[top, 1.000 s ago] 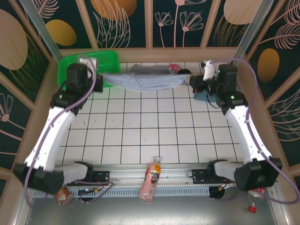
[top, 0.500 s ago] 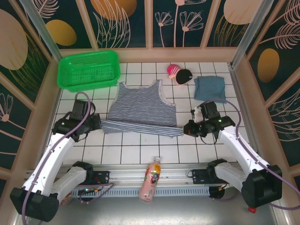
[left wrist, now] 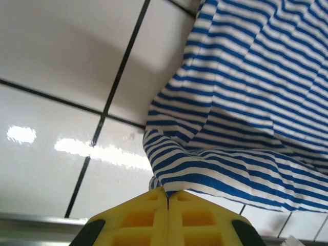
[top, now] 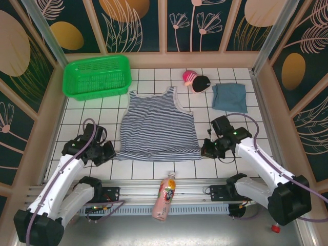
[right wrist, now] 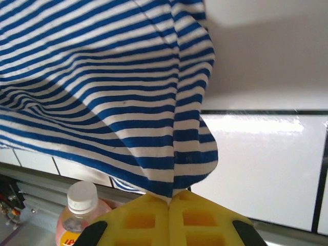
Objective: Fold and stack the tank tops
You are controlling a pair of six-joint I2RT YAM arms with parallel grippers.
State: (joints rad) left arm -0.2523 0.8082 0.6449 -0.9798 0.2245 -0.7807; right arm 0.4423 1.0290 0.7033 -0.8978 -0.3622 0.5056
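Observation:
The striped tank top (top: 158,124) lies spread on the white tiled table (top: 154,166), straps toward the back, hem toward me. My left gripper (top: 110,152) is shut on its near left hem corner (left wrist: 169,177). My right gripper (top: 205,150) is shut on the near right hem corner (right wrist: 182,179), the cloth rising in a fold from between the yellow fingers (right wrist: 200,215). The blue-grey tank top (top: 230,97) sits folded at the back right, apart from both grippers.
A green basket (top: 97,75) stands at the back left. A pink-and-black toy (top: 196,80) lies behind the striped top. A pink bottle (top: 164,196) lies on the front rail, its cap (right wrist: 82,196) pointing toward the striped top's hem.
Both grippers pulled the hem toward me and lowered it. The striped top went from hanging stretched at the back to lying on the tiles with its hem still held up.

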